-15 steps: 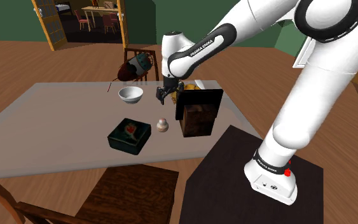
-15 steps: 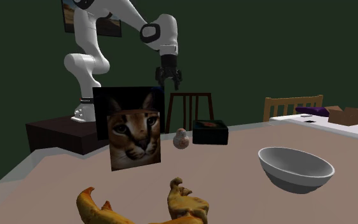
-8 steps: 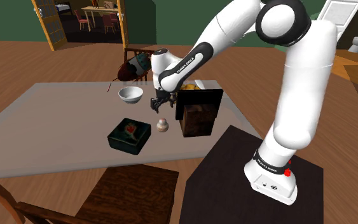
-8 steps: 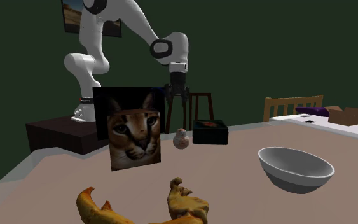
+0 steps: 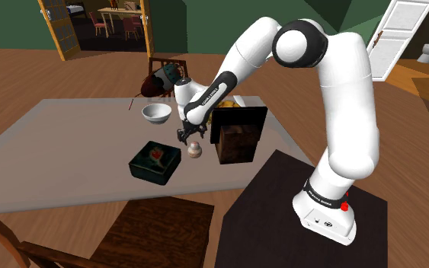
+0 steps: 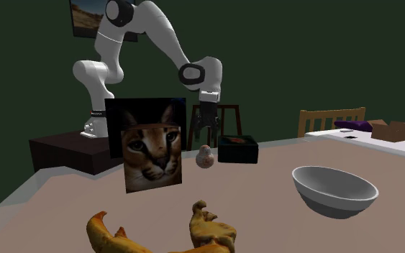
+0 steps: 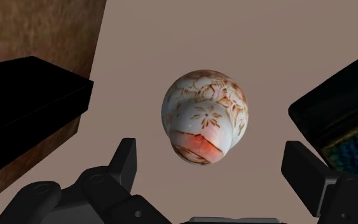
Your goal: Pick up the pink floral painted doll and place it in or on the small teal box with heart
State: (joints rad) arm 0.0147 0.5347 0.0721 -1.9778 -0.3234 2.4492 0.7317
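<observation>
The doll is a small egg-shaped figure, pale with brown floral lines and an orange-red patch, standing on the grey table. In the wrist view the doll sits below and between my open fingers, untouched. My gripper hovers just above it; in the second exterior view the gripper hangs right over the doll. The dark teal box with a red heart motif lies beside the doll toward the shoulder view's left, and appears in the second exterior view as the box.
A dark block with a cat picture stands close beside the doll. A white bowl sits farther back. Yellow toy figures lie near the second exterior camera. A wooden chair stands at the table's near edge.
The gripper has come down to just over the doll. Nothing on the table has moved.
</observation>
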